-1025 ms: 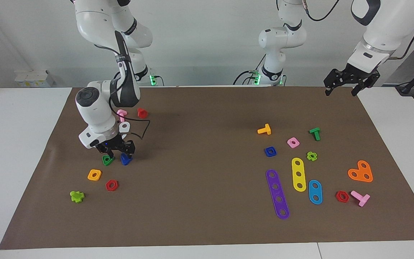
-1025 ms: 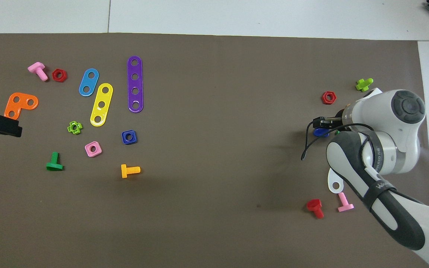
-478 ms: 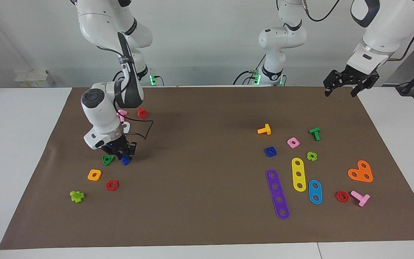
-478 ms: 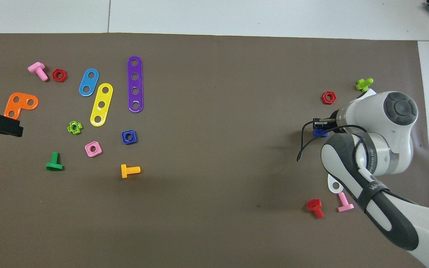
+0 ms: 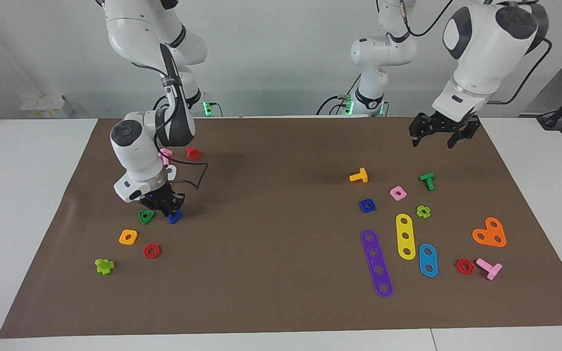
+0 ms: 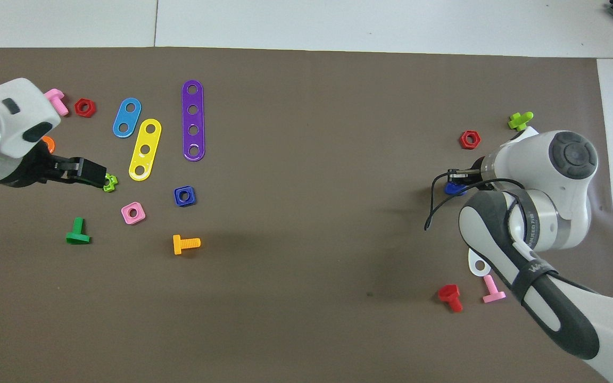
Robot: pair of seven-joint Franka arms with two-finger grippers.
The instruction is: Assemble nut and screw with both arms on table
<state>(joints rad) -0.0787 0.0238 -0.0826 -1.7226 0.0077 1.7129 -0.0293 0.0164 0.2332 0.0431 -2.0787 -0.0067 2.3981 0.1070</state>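
Down at the right arm's end of the brown mat, the right gripper (image 5: 171, 210) has its fingertips pinched together on the dark blue screw (image 5: 174, 217), right at the mat's surface and just beside a green triangular nut (image 5: 146, 217). The left gripper (image 5: 438, 136) hangs in the air with its fingers spread, over the left arm's end of the mat. The blue nut (image 5: 367, 205) lies flat on the mat between an orange bolt (image 5: 359, 176) and a purple strip (image 5: 376, 263).

The mat (image 5: 281, 292) is plain brown on a white table (image 5: 22, 195). The nut (image 5: 367, 205) and the screw (image 5: 174, 217) are dark blue. The arms (image 5: 137, 151) are white with grey caps, black cables and black grippers.
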